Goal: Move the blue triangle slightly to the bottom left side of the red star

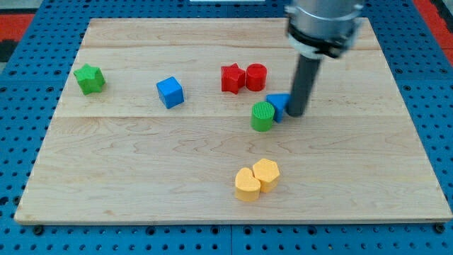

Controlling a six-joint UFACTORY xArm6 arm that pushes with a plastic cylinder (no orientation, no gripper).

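camera view: my tip (296, 113) touching blue triangle (277, 104), triangle partly hidden.

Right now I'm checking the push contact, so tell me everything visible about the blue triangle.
The blue triangle is a small, solid-looking blue block lying flat on the wooden board, below and to the view's right of the red star. Only part of it shows: my tip stands against its right side, hiding that edge, and the green cylinder sits against its lower left.
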